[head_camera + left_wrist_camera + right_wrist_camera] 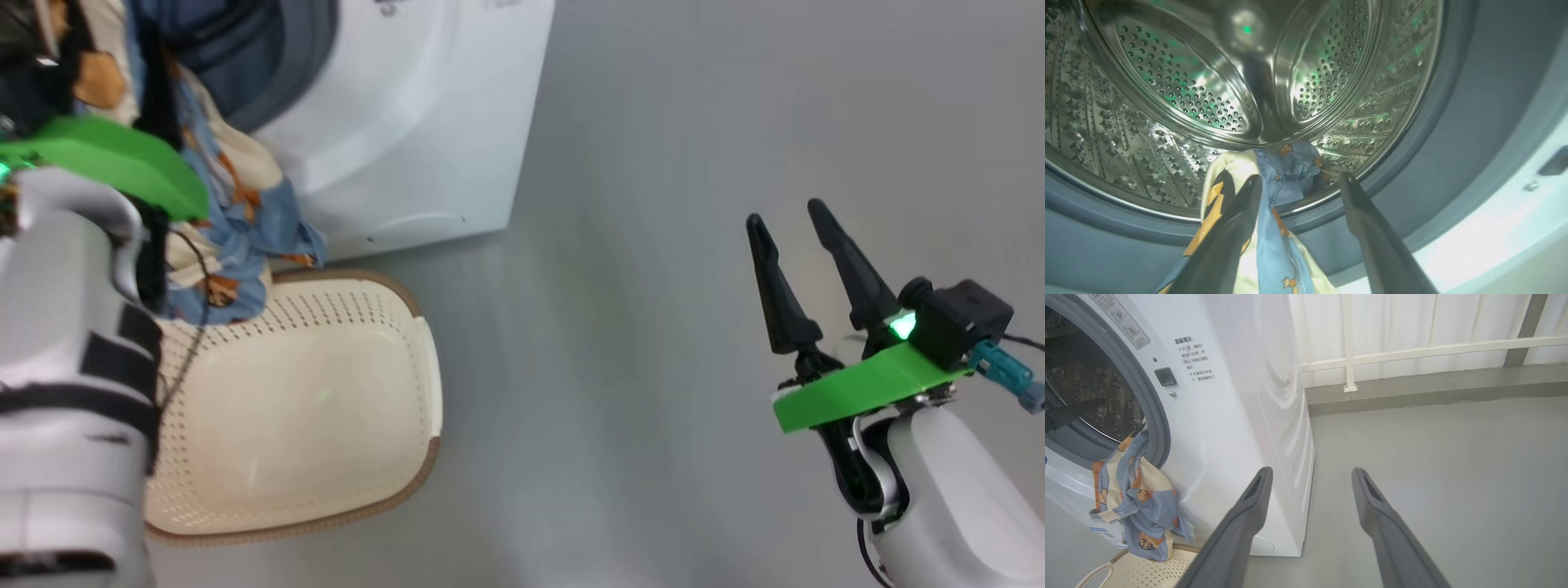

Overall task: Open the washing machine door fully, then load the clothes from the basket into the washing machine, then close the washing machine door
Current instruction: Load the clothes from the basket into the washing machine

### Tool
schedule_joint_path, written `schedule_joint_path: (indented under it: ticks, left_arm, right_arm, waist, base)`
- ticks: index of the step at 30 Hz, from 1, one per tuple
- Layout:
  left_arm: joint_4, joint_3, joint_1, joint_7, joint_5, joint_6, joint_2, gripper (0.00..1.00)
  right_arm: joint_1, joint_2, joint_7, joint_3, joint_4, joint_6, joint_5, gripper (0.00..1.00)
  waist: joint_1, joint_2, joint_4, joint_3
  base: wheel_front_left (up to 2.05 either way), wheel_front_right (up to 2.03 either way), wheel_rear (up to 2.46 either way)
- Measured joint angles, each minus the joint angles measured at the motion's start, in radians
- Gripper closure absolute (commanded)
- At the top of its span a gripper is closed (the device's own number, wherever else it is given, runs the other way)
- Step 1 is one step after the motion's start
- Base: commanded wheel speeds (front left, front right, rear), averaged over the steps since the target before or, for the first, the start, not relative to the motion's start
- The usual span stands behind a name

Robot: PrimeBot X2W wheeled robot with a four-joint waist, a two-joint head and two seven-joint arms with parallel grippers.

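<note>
At the washing machine [424,106], our left gripper [1300,176] points into the drum [1180,81], fingers spread wide and gripping nothing, one finger brushed by cloth; the clothes [1141,494] straddle the grey ring [1157,416], a small bunch inside, the longer tail hanging outside toward the basket [429,384]; that tail lies below and behind the left gripper, which we judge far nearer than our right gripper [784,211], also wide, over the floor [653,245], well apart.

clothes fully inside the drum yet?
No, the clothes hang out over the washing machine's front, down toward the basket.
</note>
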Motion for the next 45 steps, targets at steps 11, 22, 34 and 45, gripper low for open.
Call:
schedule_joint_path:
  ticks: [11, 22, 34, 45]
  left_arm:
    - [-0.258, 0.031, 0.332, -0.004, 0.008, -0.006, -0.036, 0.0]
    - [-0.474, 0.066, 0.628, -0.004, 0.008, -0.022, -0.072, 0.0]
    - [-0.632, 0.073, 0.859, -0.004, 0.028, -0.028, -0.086, 0.0]
    - [-0.69, 0.081, 0.939, -0.004, 0.032, -0.026, -0.102, 0.0]
  right_arm:
    - [0.077, -0.003, 0.0, -0.009, 0.028, 0.0, 0.019, 0.0]
    - [0.136, -0.008, 0.0, -0.008, 0.035, 0.0, 0.048, 0.0]
    - [0.198, -0.025, 0.0, -0.005, 0.036, 0.0, 0.058, 0.0]
    - [0.224, -0.026, 0.0, 0.002, 0.057, 0.0, 0.055, 0.0]
  waist:
    - [0.0, 0.0, 0.058, -0.161]
    - [0.0, 0.0, 0.112, -0.311]
    - [0.0001, 0.0, 0.162, -0.42]
    - [0.0002, 0.0, 0.179, -0.448]
  base:
    - [0.0, 0.0, 0.0]
    - [0.0, 0.0, 0.0]
    - [0.0, 0.0, 0.0]
    - [0.0, 0.0, 0.0]
